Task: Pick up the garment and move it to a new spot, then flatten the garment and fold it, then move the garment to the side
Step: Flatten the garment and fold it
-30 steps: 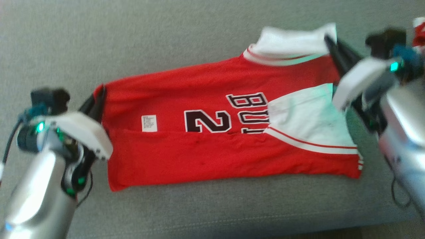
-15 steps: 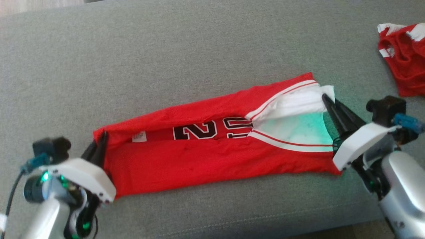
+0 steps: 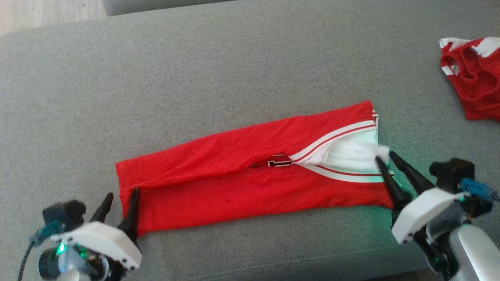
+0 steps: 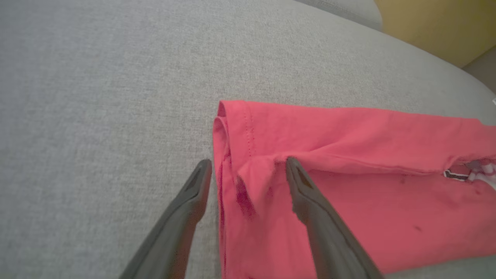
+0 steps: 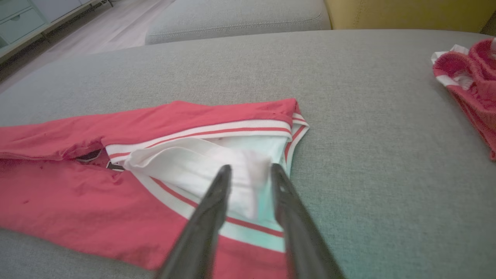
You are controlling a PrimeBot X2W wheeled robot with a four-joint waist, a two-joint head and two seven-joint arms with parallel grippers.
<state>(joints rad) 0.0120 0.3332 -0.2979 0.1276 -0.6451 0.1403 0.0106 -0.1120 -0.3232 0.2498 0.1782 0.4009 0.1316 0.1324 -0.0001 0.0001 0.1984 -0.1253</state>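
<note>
The garment (image 3: pixel 250 183) is a red jersey with white trim, lying folded lengthwise as a long narrow strip on the grey cushion (image 3: pixel 234 70). A bit of black lettering peeks out at the seam. My left gripper (image 3: pixel 122 192) stands open at the strip's left end. In the left wrist view the left gripper (image 4: pixel 248 162) straddles the garment (image 4: pixel 348 193) at its red corner without pinching it. My right gripper (image 3: pixel 384 156) is at the white right end, jaws slightly apart. The right wrist view shows the right gripper (image 5: pixel 251 166) with a loose white flap of the garment (image 5: pixel 116 201) lying between its fingers.
A second red and white garment (image 3: pixel 474 82) lies crumpled at the far right of the cushion, also in the right wrist view (image 5: pixel 471 81). The cushion's front edge runs just below both grippers. Wooden floor (image 3: pixel 39 15) shows beyond the back left.
The garment's far half has been brought down over the near half, hiding the number. Both grippers, shut on the garment's ends before, now stand open. The head view has also shifted.
</note>
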